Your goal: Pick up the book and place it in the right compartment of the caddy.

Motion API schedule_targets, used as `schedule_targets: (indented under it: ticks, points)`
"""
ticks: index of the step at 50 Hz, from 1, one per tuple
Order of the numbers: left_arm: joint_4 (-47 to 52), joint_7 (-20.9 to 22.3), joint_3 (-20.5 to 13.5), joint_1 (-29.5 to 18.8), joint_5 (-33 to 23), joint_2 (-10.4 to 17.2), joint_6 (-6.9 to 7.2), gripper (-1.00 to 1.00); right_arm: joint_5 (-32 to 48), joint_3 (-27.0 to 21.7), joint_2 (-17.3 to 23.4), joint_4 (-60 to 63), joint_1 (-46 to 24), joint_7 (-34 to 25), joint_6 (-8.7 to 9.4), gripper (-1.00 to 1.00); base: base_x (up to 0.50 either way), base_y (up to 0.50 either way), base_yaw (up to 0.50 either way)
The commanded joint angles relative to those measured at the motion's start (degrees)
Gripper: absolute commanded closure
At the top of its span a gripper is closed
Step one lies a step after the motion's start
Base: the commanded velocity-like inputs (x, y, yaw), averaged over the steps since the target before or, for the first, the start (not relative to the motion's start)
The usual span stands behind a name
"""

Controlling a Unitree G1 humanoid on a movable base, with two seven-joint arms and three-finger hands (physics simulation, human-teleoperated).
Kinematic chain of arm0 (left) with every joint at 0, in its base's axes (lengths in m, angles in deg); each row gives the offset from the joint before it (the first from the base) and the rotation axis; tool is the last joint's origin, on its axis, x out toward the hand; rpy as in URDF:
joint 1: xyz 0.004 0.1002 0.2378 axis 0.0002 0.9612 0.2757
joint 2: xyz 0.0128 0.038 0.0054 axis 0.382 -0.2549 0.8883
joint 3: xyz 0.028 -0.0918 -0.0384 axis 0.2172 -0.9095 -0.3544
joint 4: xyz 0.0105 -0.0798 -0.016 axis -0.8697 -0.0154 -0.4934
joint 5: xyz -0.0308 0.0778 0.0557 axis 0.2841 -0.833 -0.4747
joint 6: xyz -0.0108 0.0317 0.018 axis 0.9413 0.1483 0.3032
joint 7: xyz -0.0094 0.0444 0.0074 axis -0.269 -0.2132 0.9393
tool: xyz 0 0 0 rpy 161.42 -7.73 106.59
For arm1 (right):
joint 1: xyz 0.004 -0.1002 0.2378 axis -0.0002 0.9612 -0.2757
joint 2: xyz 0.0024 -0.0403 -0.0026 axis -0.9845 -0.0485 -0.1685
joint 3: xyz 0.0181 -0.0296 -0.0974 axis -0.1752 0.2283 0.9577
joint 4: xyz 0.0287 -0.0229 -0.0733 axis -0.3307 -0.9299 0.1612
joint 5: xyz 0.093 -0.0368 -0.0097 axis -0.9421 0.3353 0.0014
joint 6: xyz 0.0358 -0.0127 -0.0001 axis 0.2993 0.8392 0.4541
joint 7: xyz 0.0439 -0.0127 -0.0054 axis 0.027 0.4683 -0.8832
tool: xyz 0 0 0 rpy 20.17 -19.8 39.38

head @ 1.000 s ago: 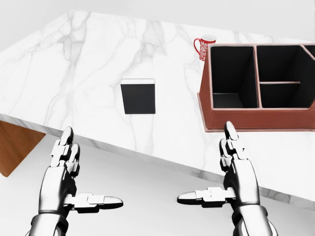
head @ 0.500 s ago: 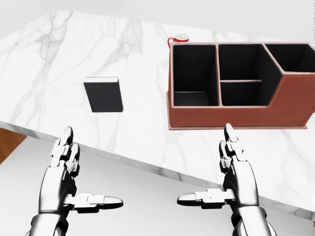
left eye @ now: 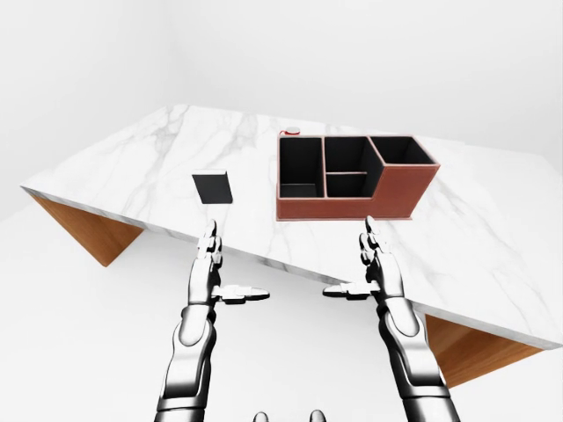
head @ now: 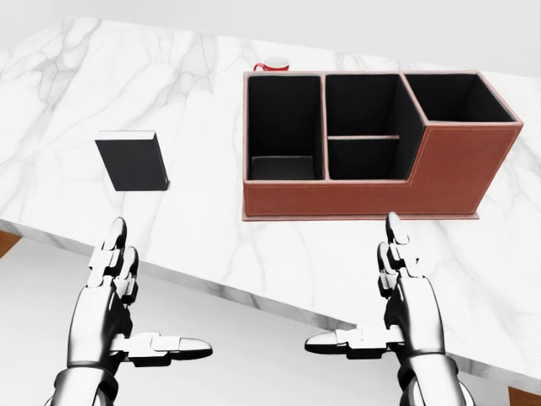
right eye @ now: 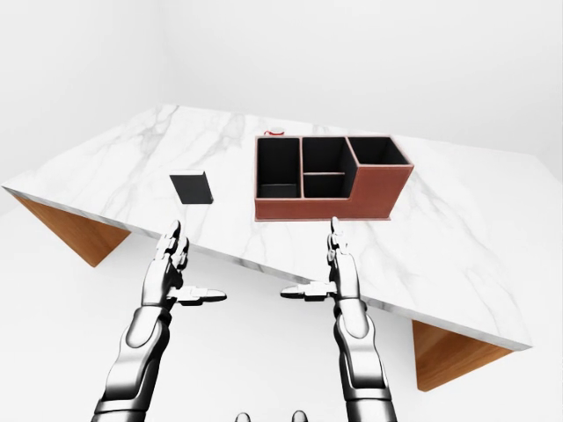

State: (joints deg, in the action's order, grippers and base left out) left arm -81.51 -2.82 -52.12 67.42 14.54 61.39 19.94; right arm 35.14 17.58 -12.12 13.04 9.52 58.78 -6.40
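- The left hand (head: 114, 304) is open, fingers straight and thumb splayed sideways, holding nothing. It hangs off the near edge of the marble tabletop (head: 355, 262), apart from everything on it. Reaching from this far out could mean a stretched arm and a weak, slanting approach.
- The book (head: 131, 160), a dark volume, stands upright on the tabletop toward its left part, near the near edge and well apart from the caddy. Standing upright, it gives the fingers its sides and top to grasp; I judge a clumsy pinch could shove it along the slick marble or off the near edge rather than lift it.
- The caddy (head: 372, 190), a red-brown leather-look organiser, stands mid-table with black compartments: a tall slot at its left, two small ones in the middle, a raised bin at its right. The right compartment (head: 452, 97) has a higher wall, so a book carried too low could strike the rim and push the caddy or slip from the grip. Dropping it in a middle slot would be the wrong target.
- A red-and-white mug (head: 272, 64) peeks over the caddy's far left corner; a shoved caddy could knock it.
- The right hand (head: 397, 296) is likewise open and empty, at the near edge below the caddy; swinging it up carelessly could clip the caddy's wall.
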Motion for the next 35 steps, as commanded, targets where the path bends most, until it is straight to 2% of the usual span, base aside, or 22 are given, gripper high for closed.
schedule_targets:
  ticks: [1, 12, 17, 23, 26, 29, 35]
  points:
    - [-0.01, -0.04, -0.12, 0.0, -0.02, 0.12, -0.01, -1.0, 0.1, 0.24, -0.15, 0.32, 0.03, -0.01, 0.13, -1.0, 0.0, 0.0, 0.0]
    - [0.0, -0.06, -0.12, 0.0, -0.02, 0.12, 0.0, -1.0, 0.4, 0.44, -0.13, 0.6, 0.2, -0.26, -0.05, -1.0, 0.0, 0.0, 0.0]
    - [-0.01, -0.05, -0.12, 0.0, -0.01, 0.12, 0.0, -1.0, 0.64, 0.5, -0.12, 0.06, 0.21, -0.42, -0.7, -1.0, 0.0, 0.0, 0.0]
    - [0.0, -0.06, -0.12, 0.0, -0.02, 0.12, 0.01, -1.0, 0.56, 0.43, -0.17, 0.7, 0.32, -0.42, -0.08, -1.0, 0.0, 0.0, 0.0]
    - [0.0, -0.04, -0.12, 0.0, -0.01, 0.13, 0.02, -1.0, 0.49, 0.31, -0.18, -0.2, 0.12, -0.42, -0.72, -1.0, 0.0, 0.0, 0.0]
    - [0.0, -0.05, -0.12, 0.0, -0.02, 0.12, 0.04, -1.0, 0.47, 0.3, -0.14, 0.24, 0.11, -0.39, -0.22, -1.0, 0.0, 0.0, 0.0]
    - [0.0, -0.06, -0.12, 0.0, -0.02, 0.12, 0.03, -1.0, 0.37, 0.2, -0.11, -0.41, -0.08, -0.42, -0.65, -1.0, 0.18, 0.07, 0.0]
